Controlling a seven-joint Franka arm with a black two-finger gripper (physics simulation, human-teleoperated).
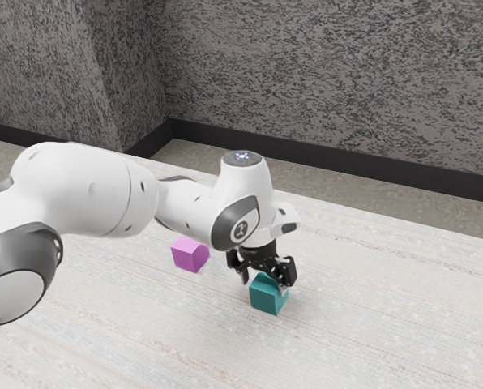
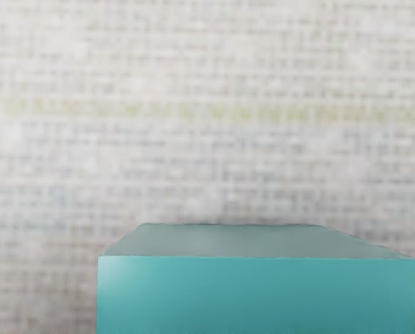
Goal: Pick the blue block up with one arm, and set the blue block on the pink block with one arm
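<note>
**Walls of speckled stone, a pale desk, and an arm over a blue block**

Walls (image 1: 322,73) come first from where I stand: rough grey stone, flecked dark and light, meeting in a corner toward the exterior view's left. A black baseboard (image 1: 347,158) runs along their foot, and a strip of dull tan floor (image 1: 371,190) lies between it and the desk's far edge.

The desk (image 1: 387,308) takes up the whole lower half of the room. Its top is pale, almost whitewashed, with faint streaks running along its length. Seen close from the wrist camera, the same surface (image 2: 207,104) has a fine woven grain and one faint yellowish band across it.

The white arm (image 1: 87,194) comes in from the exterior view's left, thick at the near joint, and bends down at the wrist toward the middle of the desk.

The blue block (image 1: 268,298), really more teal, sits flat on the desk directly beneath the hand. In the wrist view it looms large just under the camera (image 2: 256,292). The pink block (image 1: 190,254) rests on the desk near it, toward the exterior view's left and a little farther back, not touching it.

The black end effector (image 1: 266,279) hangs right at the blue block's top, its fingers spread to either side of the upper edge. I see no squeeze on the block.
</note>
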